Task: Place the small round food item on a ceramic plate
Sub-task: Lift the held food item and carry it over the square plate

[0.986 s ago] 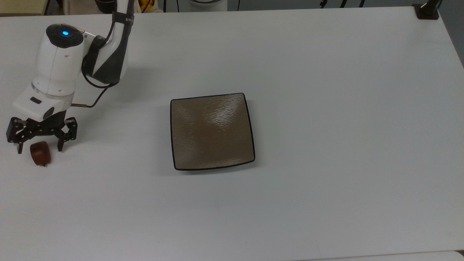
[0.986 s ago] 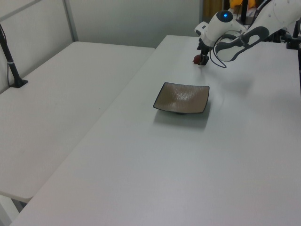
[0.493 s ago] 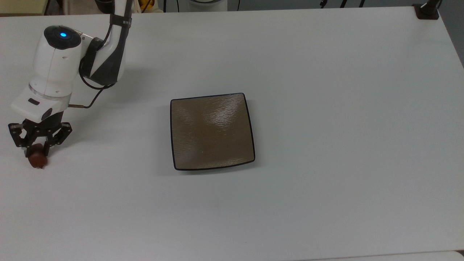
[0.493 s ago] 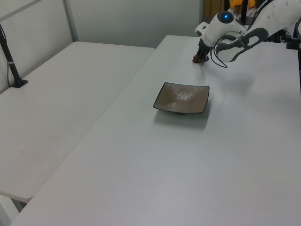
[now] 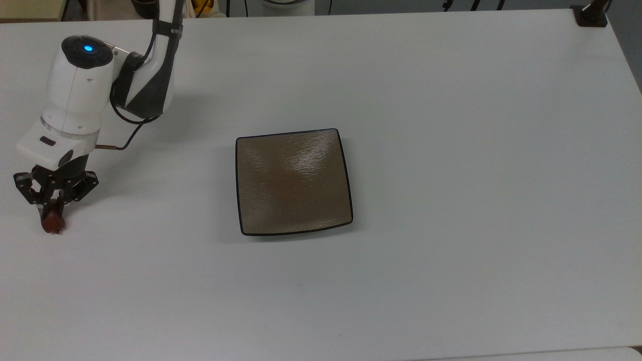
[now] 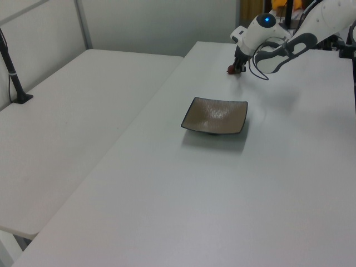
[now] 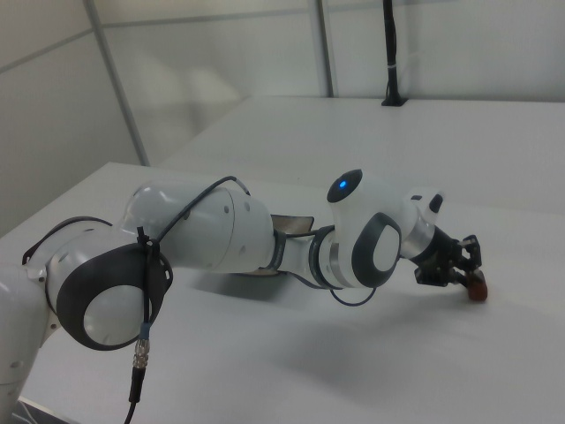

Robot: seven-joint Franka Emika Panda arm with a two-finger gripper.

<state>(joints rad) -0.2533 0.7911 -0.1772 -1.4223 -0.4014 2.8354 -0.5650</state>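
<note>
Reddish-brown and stubby, the small round food item (image 5: 52,222) sits at the far left edge of the top view, on the white matte table (image 5: 451,150), pinched between the black fingers of the robot's two-finger gripper (image 5: 51,209); the jaws are drawn in tight on its upper part. The white arm with a blue light (image 5: 88,48) reaches down to it from the top view's upper left. Well apart, toward the middle of the top view, lies the square glossy tan-brown ceramic plate (image 5: 293,181) with a thin black rim, nothing on it.

The left view puts gripper (image 6: 236,68) and lump (image 6: 231,69) at the table's far end, beyond the plate (image 6: 214,115), and adds a second white table (image 6: 72,128) on the left view's left.

The right view shows the arm's bulky white links up close, the plate's edge (image 7: 296,223) peeking from behind them, and the item (image 7: 477,287) at the right view's right.
</note>
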